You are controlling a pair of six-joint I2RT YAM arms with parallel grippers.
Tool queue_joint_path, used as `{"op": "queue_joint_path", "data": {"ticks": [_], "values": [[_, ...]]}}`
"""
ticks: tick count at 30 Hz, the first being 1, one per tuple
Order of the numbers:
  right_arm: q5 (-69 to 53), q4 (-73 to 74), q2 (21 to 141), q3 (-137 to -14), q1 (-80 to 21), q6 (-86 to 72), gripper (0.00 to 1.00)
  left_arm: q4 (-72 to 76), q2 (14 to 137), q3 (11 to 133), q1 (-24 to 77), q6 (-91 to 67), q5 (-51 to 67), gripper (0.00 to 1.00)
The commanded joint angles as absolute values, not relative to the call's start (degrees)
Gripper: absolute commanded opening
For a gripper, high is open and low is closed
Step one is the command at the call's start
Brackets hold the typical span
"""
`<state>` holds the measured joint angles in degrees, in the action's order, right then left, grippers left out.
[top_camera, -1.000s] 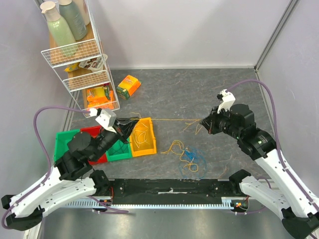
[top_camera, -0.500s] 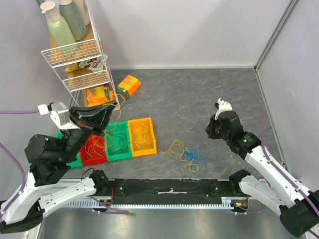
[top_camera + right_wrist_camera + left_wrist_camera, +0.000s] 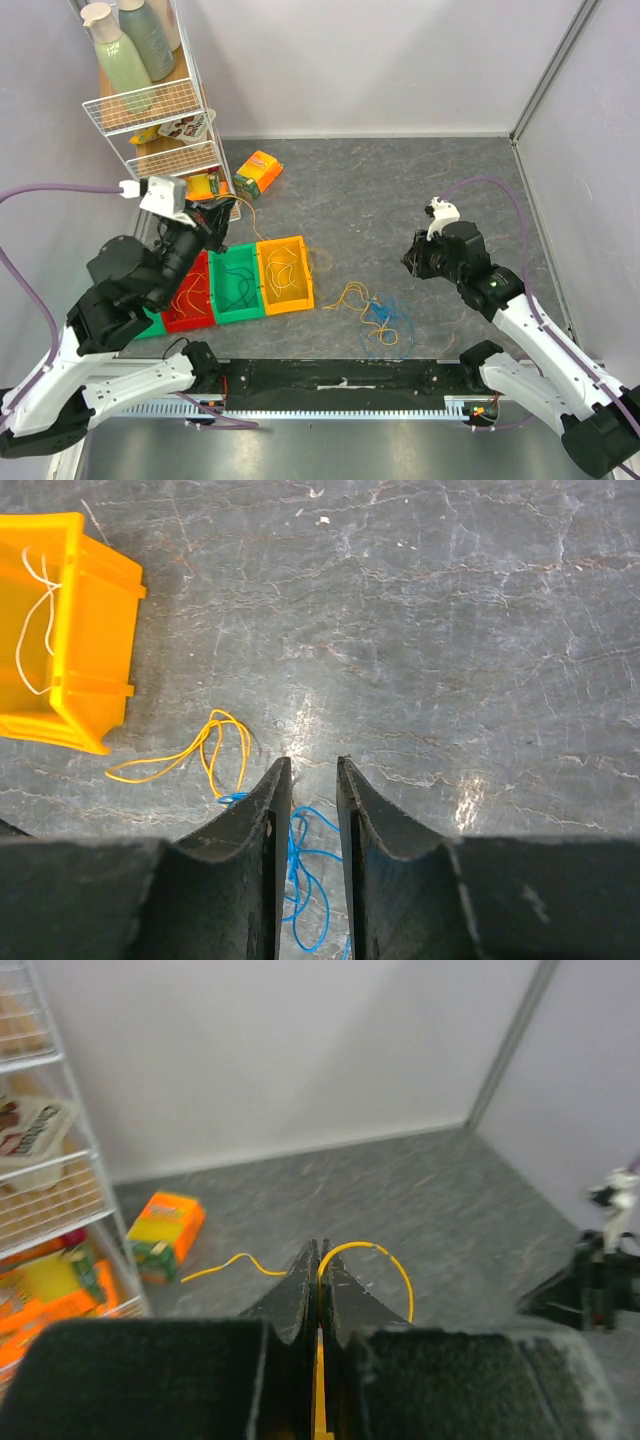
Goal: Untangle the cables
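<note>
My left gripper (image 3: pixel 320 1252) is shut on a yellow cable (image 3: pixel 354 1244), which arcs out of the fingertips and trails down toward the floor. In the top view that gripper (image 3: pixel 222 212) is raised above the coloured bins. The other cables (image 3: pixel 378 318) lie in a small orange and blue bunch on the grey floor at front centre. My right gripper (image 3: pixel 408 260) hovers to the right of the bunch. In the right wrist view its jaws (image 3: pixel 312 766) stand slightly apart with nothing between them, above blue loops (image 3: pixel 300 872) and beside an orange loop (image 3: pixel 205 752).
A row of bins sits at the left: yellow (image 3: pixel 283 273), green (image 3: pixel 236 285) and red (image 3: pixel 190 295), each with loose wires inside. A white wire rack (image 3: pixel 160 130) with bottles and packets stands at back left. An orange carton (image 3: pixel 258 172) lies near it.
The yellow cable was stretched between both grippers. The right gripper has opened and let it go. The left arm has lifted and swung back left with the cable.
</note>
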<state>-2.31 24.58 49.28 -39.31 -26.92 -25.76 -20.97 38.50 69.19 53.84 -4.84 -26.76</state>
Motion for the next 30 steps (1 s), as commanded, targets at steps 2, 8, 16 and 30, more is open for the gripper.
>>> {"op": "queue_joint_path", "data": {"ticks": [2,8,16,30], "values": [[-5.10,23.99,47.20,-42.28,-26.89,-24.17,0.33,-35.32,43.06,73.12,53.70,-4.49,-46.02,0.02],[-6.50,23.29,47.20,-42.01,-26.89,-23.12,0.33,-38.93,42.98,73.91,53.09,-4.48,-52.99,0.02],[-7.82,23.29,46.93,-42.36,-26.89,-20.92,0.34,-45.18,48.34,76.38,42.84,-2.12,-52.14,0.02],[-10.11,22.94,45.97,-42.19,-26.89,-19.60,0.35,-41.12,49.75,64.00,13.36,-4.73,-41.67,0.02]]}}
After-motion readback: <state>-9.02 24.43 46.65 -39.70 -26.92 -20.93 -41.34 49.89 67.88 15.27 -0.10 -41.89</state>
